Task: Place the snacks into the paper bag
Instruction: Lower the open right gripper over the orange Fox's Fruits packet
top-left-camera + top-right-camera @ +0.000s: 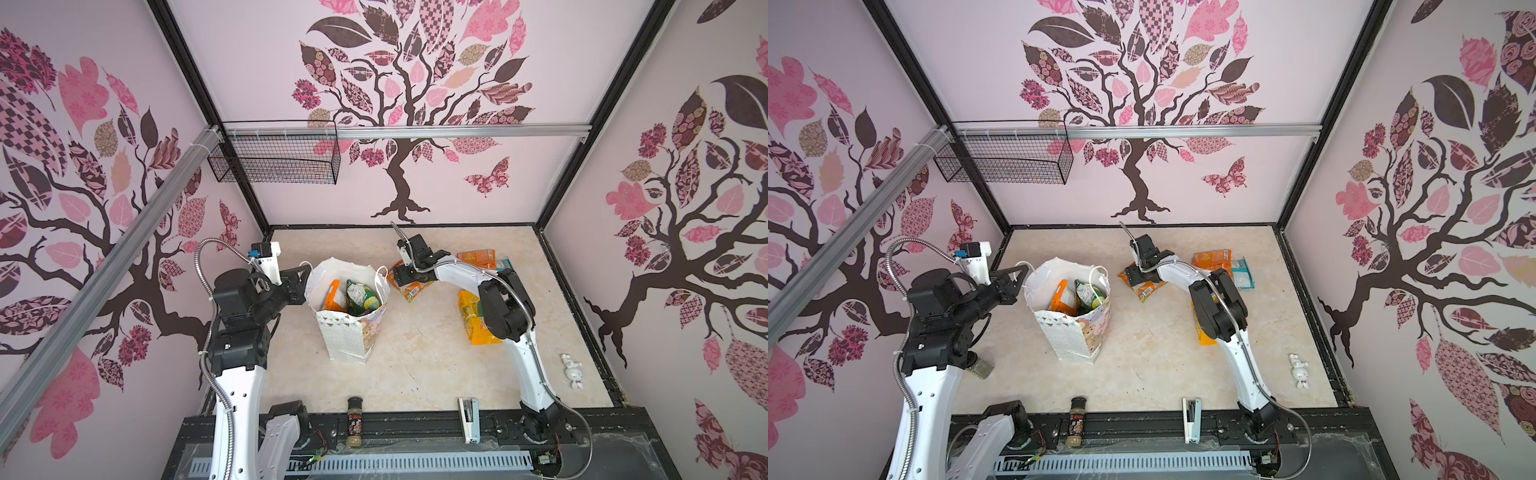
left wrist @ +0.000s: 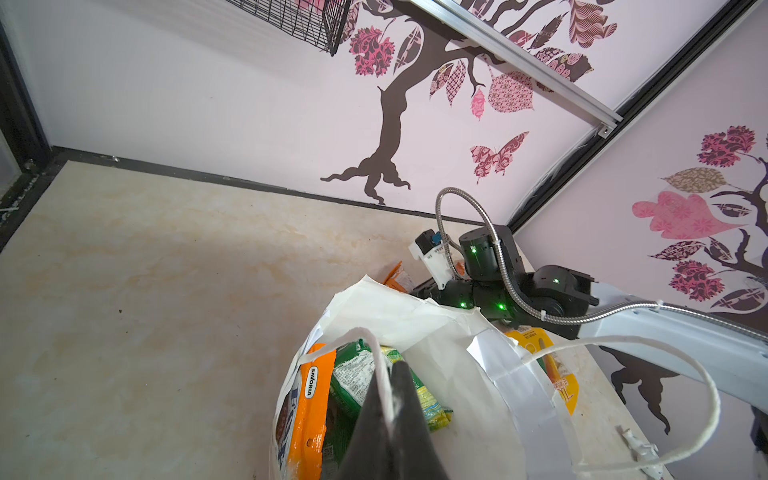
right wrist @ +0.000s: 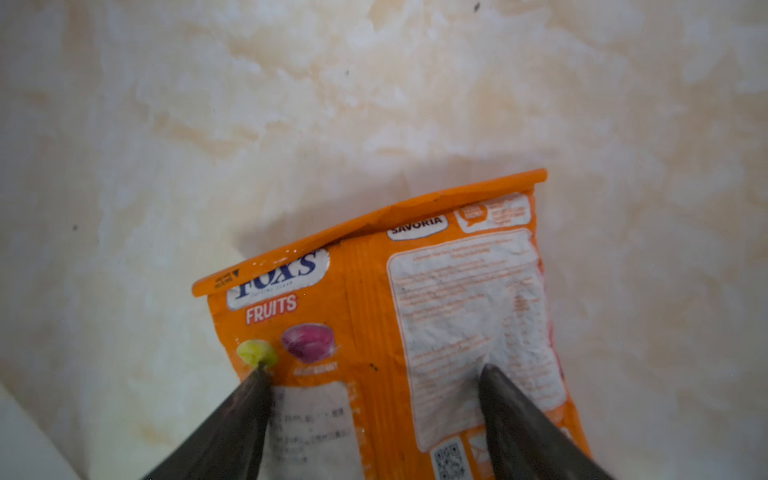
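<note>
The white paper bag [image 1: 347, 336] stands upright at centre-left in both top views, mouth open. An orange packet [image 1: 332, 296] and a green packet [image 1: 362, 297] stick up inside it. My left gripper [image 2: 392, 366] is shut on the bag's white cord handle [image 2: 380, 353] at the left rim. My right gripper [image 3: 374, 368] is open, both fingertips resting wide apart on an orange FOX'S packet [image 3: 415, 291] lying flat on the table right of the bag. More snacks lie further right: an orange one [image 1: 478, 258], a teal one [image 1: 505, 264], and a yellow-orange one [image 1: 471, 320] partly hidden under the right arm.
At the front edge stand a dark-capped spice jar [image 1: 354, 422] and a white stapler [image 1: 468, 419]. A small white rabbit figurine [image 1: 573, 371] lies at the right. A black wire basket [image 1: 274, 156] hangs on the back wall.
</note>
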